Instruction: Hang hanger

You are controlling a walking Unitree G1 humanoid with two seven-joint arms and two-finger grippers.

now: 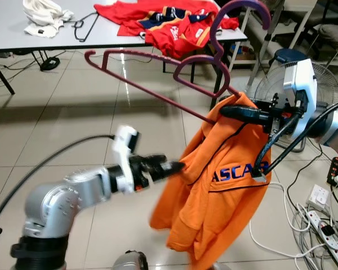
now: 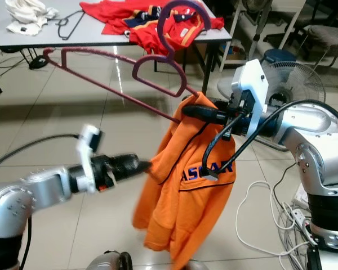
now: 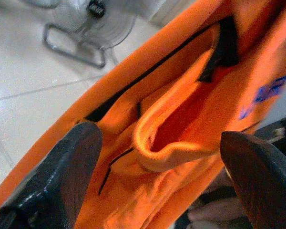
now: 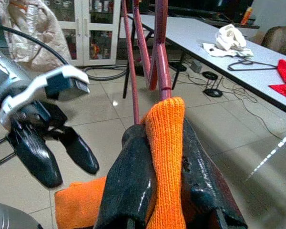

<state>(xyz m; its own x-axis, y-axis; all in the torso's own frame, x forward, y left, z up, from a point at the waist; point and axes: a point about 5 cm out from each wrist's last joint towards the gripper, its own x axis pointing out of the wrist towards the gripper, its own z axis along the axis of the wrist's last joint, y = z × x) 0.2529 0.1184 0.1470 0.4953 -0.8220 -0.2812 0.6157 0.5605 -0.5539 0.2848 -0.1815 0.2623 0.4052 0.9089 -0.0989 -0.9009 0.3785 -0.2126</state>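
Observation:
A maroon hanger (image 1: 158, 84) tilts in the air, its hook (image 1: 242, 11) up near the table's corner. An orange jacket (image 1: 225, 191) with blue lettering hangs from the hanger's lower end. My right gripper (image 1: 228, 111) is shut on the jacket's collar (image 4: 164, 124), where the hanger rods (image 4: 159, 47) come out. My left gripper (image 1: 177, 167) is open at the jacket's left edge. In the left wrist view its fingers (image 3: 62, 171) stand wide apart with orange fabric (image 3: 181, 129) between them, not pinched.
A grey table (image 1: 22, 42) behind holds red garments (image 1: 169, 22), a white cloth (image 1: 45, 17) and a black wire hanger (image 1: 84, 25). A floor fan (image 1: 276, 84) stands behind my right arm. Power strips (image 1: 327, 230) and cables lie on the tiles at right.

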